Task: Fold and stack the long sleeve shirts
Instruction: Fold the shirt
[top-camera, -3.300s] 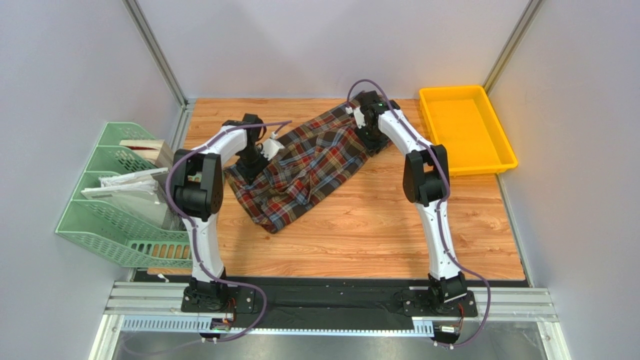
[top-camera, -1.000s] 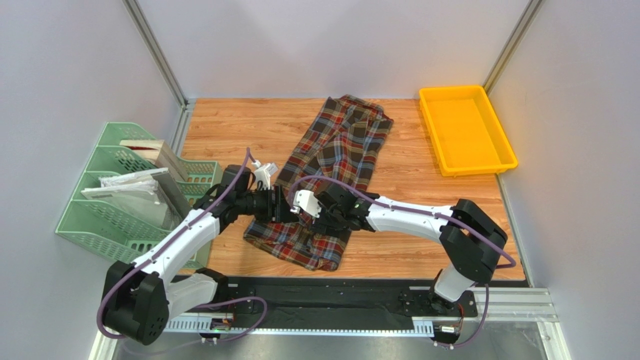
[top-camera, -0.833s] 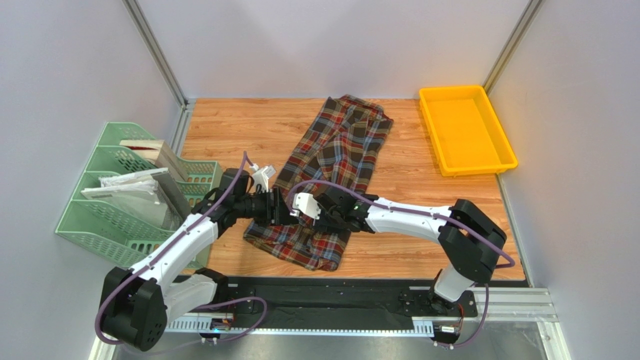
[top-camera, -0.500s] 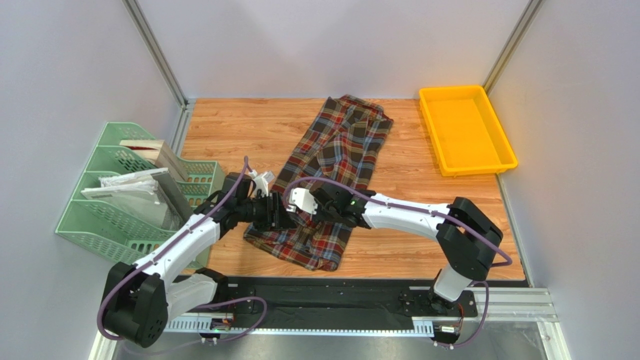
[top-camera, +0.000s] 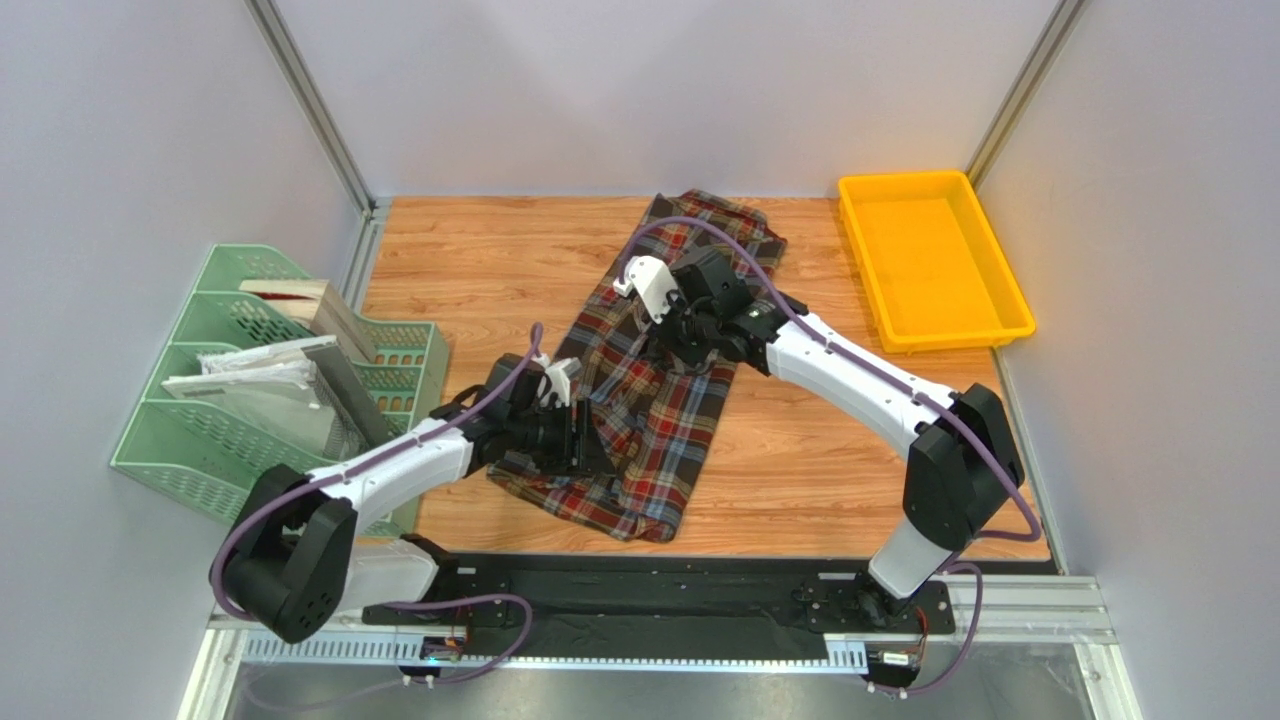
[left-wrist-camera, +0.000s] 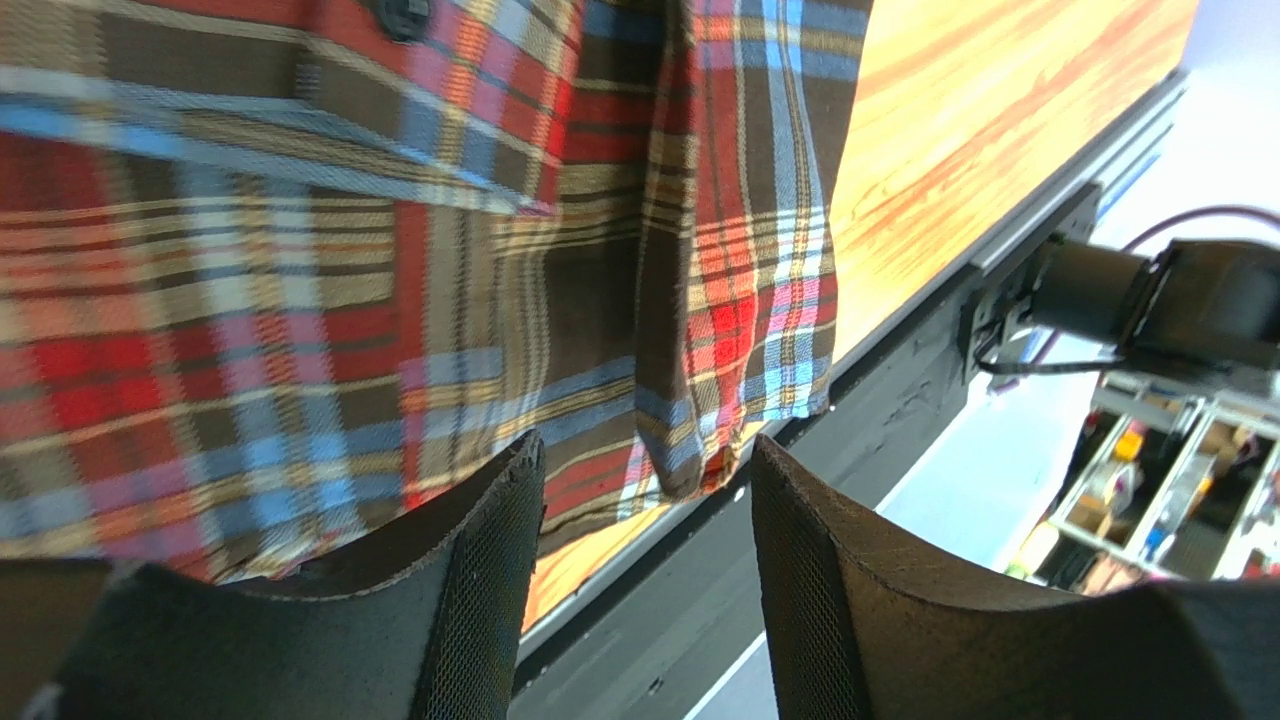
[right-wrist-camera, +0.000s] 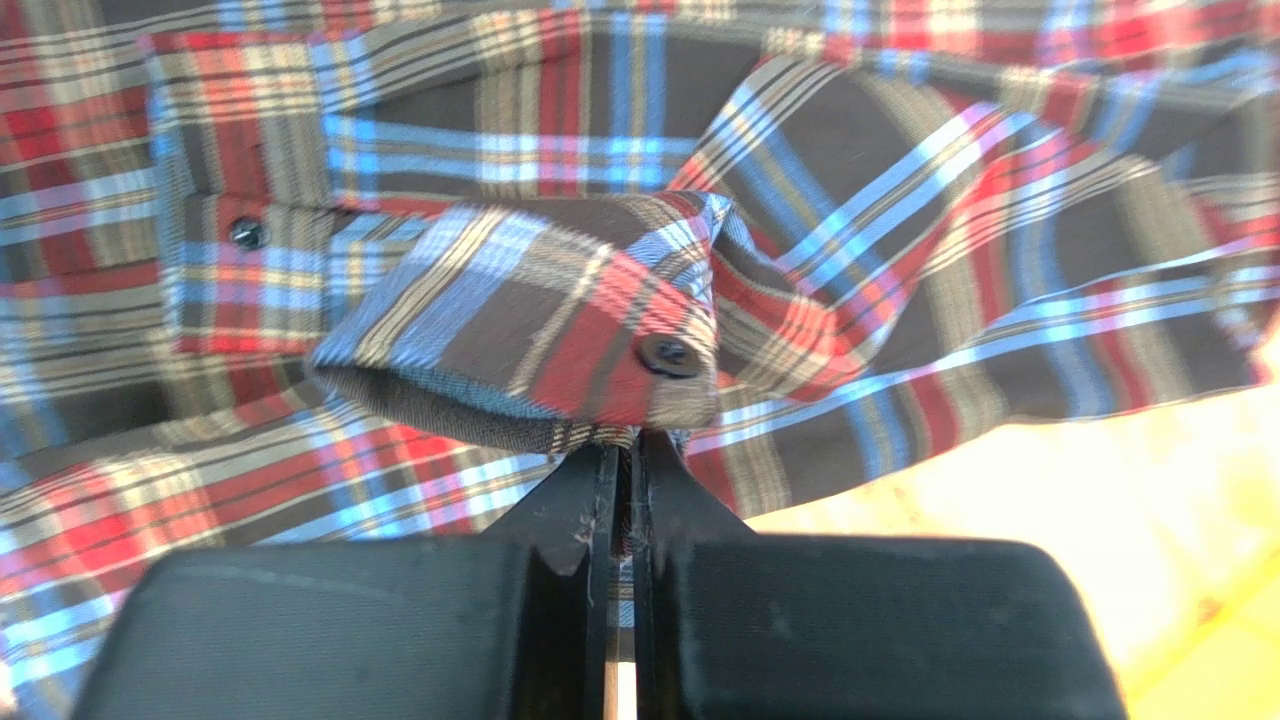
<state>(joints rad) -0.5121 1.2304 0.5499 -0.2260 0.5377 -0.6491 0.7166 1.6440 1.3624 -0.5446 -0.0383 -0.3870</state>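
Observation:
The plaid long sleeve shirt (top-camera: 661, 435) lies lengthwise on the wooden table, from the far edge to the near middle. My right gripper (top-camera: 673, 333) hovers over its upper half, shut on a buttoned sleeve cuff (right-wrist-camera: 571, 323) that it holds lifted above the body of the shirt (right-wrist-camera: 902, 225); the jaws (right-wrist-camera: 628, 450) pinch the cuff's edge. My left gripper (top-camera: 583, 443) is open and empty just above the shirt's lower left part. In the left wrist view the open gripper (left-wrist-camera: 639, 510) frames the shirt's hem (left-wrist-camera: 721, 405) and the table's near edge. No neck label shows.
A yellow tray (top-camera: 932, 255) stands at the far right. A green file rack (top-camera: 256, 420) with papers and a box stands at the left edge. A black strip and metal rail (top-camera: 661, 593) run along the near edge by the arm bases.
My right gripper has moved from the shirt's near middle up towards the far end, carrying the cuff with it. My left gripper has shifted slightly right over the shirt's lower part.

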